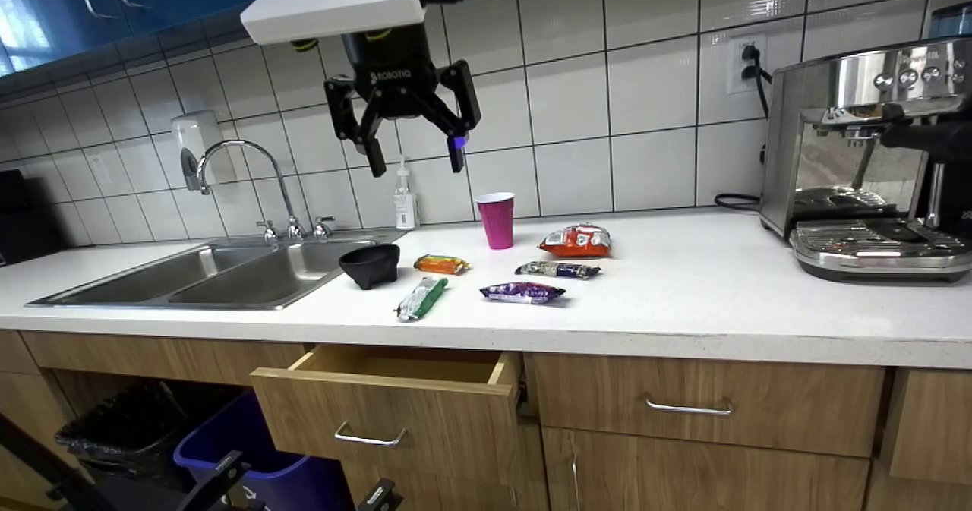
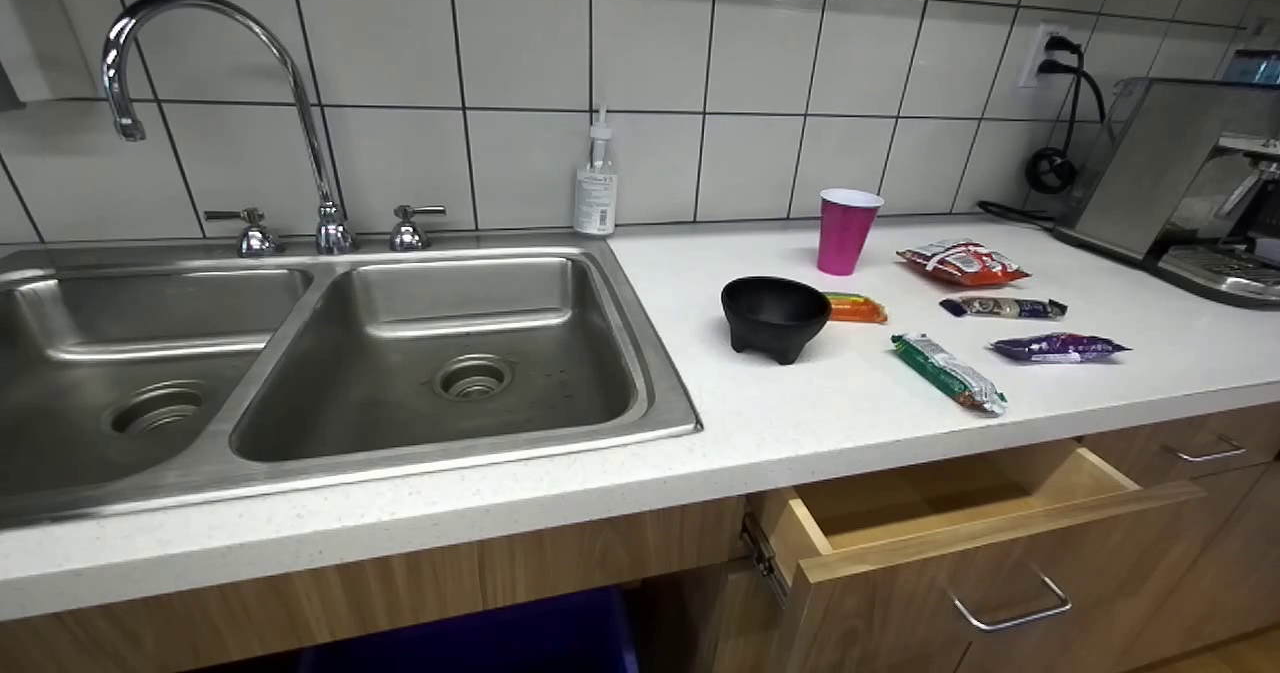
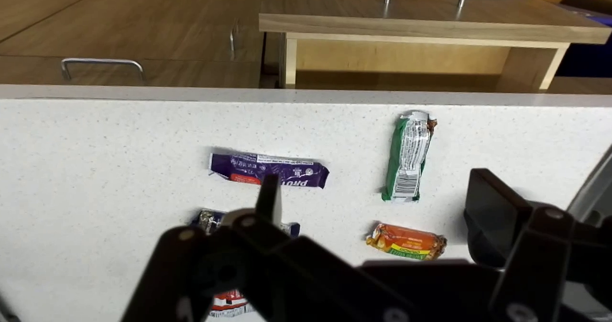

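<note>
Overall, the work looks barely begun: nothing is gripped, and any lifting or placing remains to be done. Nearest the wrist camera, the gripper (image 1: pixel 417 165) hangs high over the counter (image 1: pixel 699 291), its fingers spread wide with only air between them, touching nothing. Down at the front, the drawer (image 1: pixel 425 420) stands pulled out beneath the counter's edge; that much seems done. On the countertop, closest to that edge, the green packet (image 1: pixel 422 299) lies at a slant, with the purple packet (image 1: pixel 522 292) near it, lying crosswise. Behind them come the orange packet (image 3: pixel 411 241), which the wrist view frames between the fingers, and the dark bar (image 1: pixel 558 269). Just beside the orange one stands the black bowl (image 1: pixel 370 265). Farther back rest the red bag (image 1: pixel 577 245) and the pink cup (image 1: pixel 497 226), the latter upright with its mouth up. Last of all, a clear bottle (image 1: pixel 406 206) stands at the tiled wall (image 1: pixel 653 86). Both exterior views show the packets, the bar and the bag all lying loose on the counter, so by my judgement no grasp or carry is under way.
</note>
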{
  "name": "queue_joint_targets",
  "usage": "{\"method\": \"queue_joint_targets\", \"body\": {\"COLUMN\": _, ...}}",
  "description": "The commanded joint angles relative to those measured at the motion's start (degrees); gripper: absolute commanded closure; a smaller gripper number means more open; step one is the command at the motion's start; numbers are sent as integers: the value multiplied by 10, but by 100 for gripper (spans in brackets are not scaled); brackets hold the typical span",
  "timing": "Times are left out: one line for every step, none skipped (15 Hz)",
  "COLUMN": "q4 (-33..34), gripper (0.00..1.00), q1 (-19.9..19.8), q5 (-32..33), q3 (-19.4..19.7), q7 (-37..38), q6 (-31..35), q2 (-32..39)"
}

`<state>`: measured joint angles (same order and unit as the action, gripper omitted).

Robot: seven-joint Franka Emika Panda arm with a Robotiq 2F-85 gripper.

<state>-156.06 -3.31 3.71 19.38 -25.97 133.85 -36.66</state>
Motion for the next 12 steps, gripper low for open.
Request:
{"method": "queue_joint_targets", "body": {"q4": -21, "gripper": 0, "q1": -10, "q5": 0, "q3": -30, "q7": 28, "q6": 35, "q2": 13}}
{"method": "queue_joint_targets", "body": {"q4": -25, "gripper": 0, "q1": -10, "q5": 1, "q3": -35, "q7": 32, "q6": 40, "q2": 17}}
{"method": "queue_joint_targets", "body": {"q4": -29, "gripper": 0, "q1": -9, "q5": 2, "q3": -40, "q7": 36, "q6": 43, "q2": 22}}
{"method": "queue_joint_targets", "body": {"q4": -32, "gripper": 0, "q1": -9, "q5": 2, "q3": -45, "q7": 40, "q6": 46, "q2": 26}}
{"method": "queue_joint_targets", "body": {"q4": -36, "gripper": 0, "q1": -9, "q5": 3, "q3": -49, "q7": 45, "q6": 51, "q2": 31}}
{"method": "queue_joint_targets", "body": {"q4": -40, "gripper": 0, "q1": -8, "q5": 3, "q3": -54, "q7": 48, "q6": 55, "q2": 36}}
{"method": "queue_joint_targets", "body": {"q4": -28, "gripper": 0, "q1": -4, "q5": 1, "q3": -56, "q7": 50, "q6": 55, "q2": 52}}
{"method": "queue_joint_targets", "body": {"q4": -30, "gripper": 0, "q1": -3, "q5": -1, "q3": -58, "q7": 51, "q6": 63, "q2": 58}}
{"method": "queue_joint_targets", "body": {"q4": -30, "gripper": 0, "q1": -2, "q5": -1, "q3": -62, "q7": 54, "q6": 70, "q2": 65}}
{"method": "queue_joint_targets", "body": {"q4": -30, "gripper": 0, "q1": -2, "q5": -1, "q3": -65, "q7": 57, "q6": 79, "q2": 73}}
{"method": "queue_joint_targets", "body": {"q4": -30, "gripper": 0, "q1": 0, "q5": -3, "q3": -69, "q7": 61, "q6": 90, "q2": 83}}
{"method": "queue_joint_targets", "body": {"q4": -30, "gripper": 0, "q1": 2, "q5": -4, "q3": -72, "q7": 66, "q6": 99, "q2": 92}}
